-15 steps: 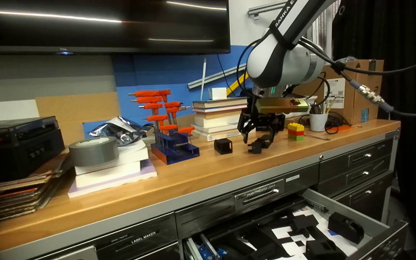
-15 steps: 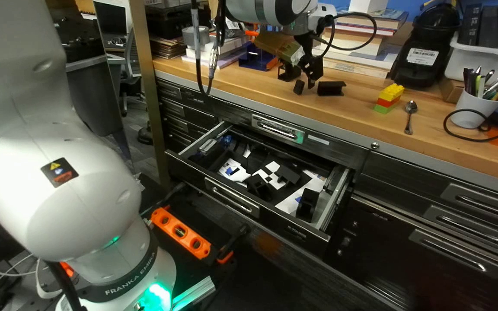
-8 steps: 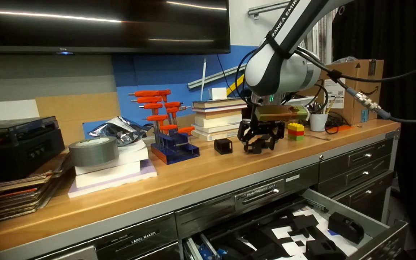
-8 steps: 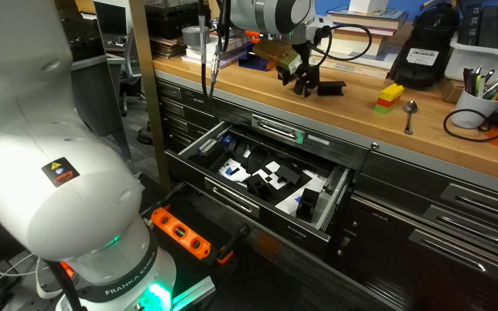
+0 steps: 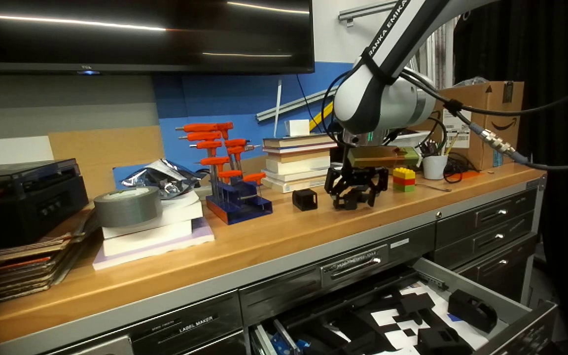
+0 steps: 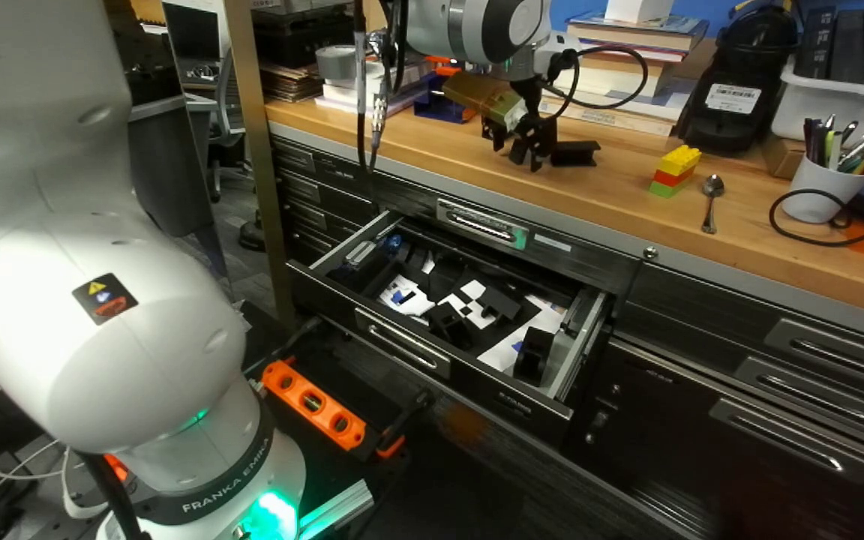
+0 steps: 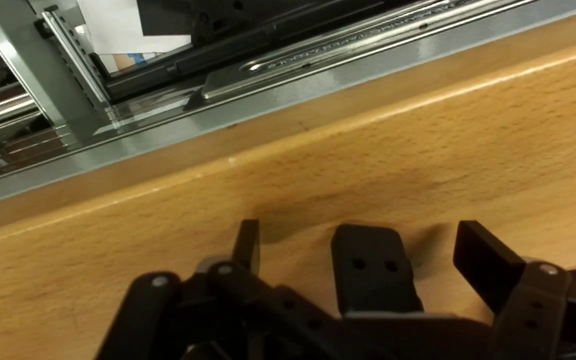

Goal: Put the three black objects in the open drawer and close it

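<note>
The gripper [image 7: 358, 237] is low over the wooden bench [image 7: 318, 175], and its two fingers [image 7: 248, 241] are spread wide. They hold nothing. In the wrist view a small black piece [image 7: 372, 270] lies between them, with bare wood showing on both sides, so neither finger seems to touch it. The part I can see runs longer from the front of the bench toward the back than it does from finger to finger. Its back end is hidden by the gripper, so I can't tell how long it is. What counts most, I think, is that the fingers face its two long sides, so squeezing straight in should pinch it the narrow way. I can't tell if the tips are low enough for that.

In an exterior view a black block [image 5: 304, 199] sits near the gripper, on the side of the red-handled tools [image 5: 215, 161]. A long black piece [image 6: 574, 154] lies just beside the gripper, on the side of the toy bricks [image 6: 676, 171]; I can't tell if they touch.

The drawer [image 6: 477, 384] is pulled out, lower down, in front of the bench. A piece picked up here should go out past the edge, then down.
</note>
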You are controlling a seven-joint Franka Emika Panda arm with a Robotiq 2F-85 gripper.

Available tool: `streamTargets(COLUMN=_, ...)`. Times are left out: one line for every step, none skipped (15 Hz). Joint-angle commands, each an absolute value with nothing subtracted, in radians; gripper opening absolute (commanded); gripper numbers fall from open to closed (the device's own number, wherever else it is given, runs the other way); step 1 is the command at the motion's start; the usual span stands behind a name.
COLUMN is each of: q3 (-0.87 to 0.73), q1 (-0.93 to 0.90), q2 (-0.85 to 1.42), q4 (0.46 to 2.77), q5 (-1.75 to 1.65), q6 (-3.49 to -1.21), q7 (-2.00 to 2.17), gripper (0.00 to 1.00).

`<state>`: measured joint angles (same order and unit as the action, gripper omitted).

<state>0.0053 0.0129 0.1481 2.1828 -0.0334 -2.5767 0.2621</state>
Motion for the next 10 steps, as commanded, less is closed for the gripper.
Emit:
streamTargets(q3=-0.01, q1=-0.002, q2=0.173, q4=2.131, q5=-0.034, q6=-2.559, q7=0.271, gripper=1.0)
streamTargets(q3=-0.011, q1=-0.002, q2=0.177, q4=2.125, q5=-0.036, q6=-2.559, q7=0.271, gripper=1.0)
streamTargets(q3=-0.012, q1=-0.003, q2=0.182, q4=2.12, q5=-0.036, q6=-2.559, q7=0.27, gripper=1.0)
streamTargets(q3=-0.012, q1=-0.002, q2=0.186, q4=2.116, q5=-0.035, q6=-2.56, q7=0.269, gripper=1.0)
streamTargets(q3=-0.013, q1=-0.003, q2=0.19, q4=2.112, q5=-0.037, q6=-2.56, q7=0.269, gripper=1.0)
streamTargets(q3=-0.014, q1=-0.003, q2=0.193, q4=2.11, q5=-0.041, q6=-2.561, q7=0.268, gripper=0.75)
streamTargets(q3=-0.015, q1=-0.004, q2=0.194, q4=2.108, q5=-0.044, q6=-2.56, q7=0.268, gripper=0.73)
streamTargets(q3=-0.016, q1=-0.004, q2=0.195, q4=2.106, q5=-0.044, q6=-2.56, q7=0.268, gripper=0.66)
streamTargets(q3=-0.017, q1=-0.005, q2=0.195, q4=2.105, q5=-0.046, q6=-2.56, q7=0.27, gripper=0.56)
streamTargets(q3=-0.019, q1=-0.004, q2=0.193, q4=2.103, q5=-0.045, q6=-2.558, q7=0.269, gripper=0.49)
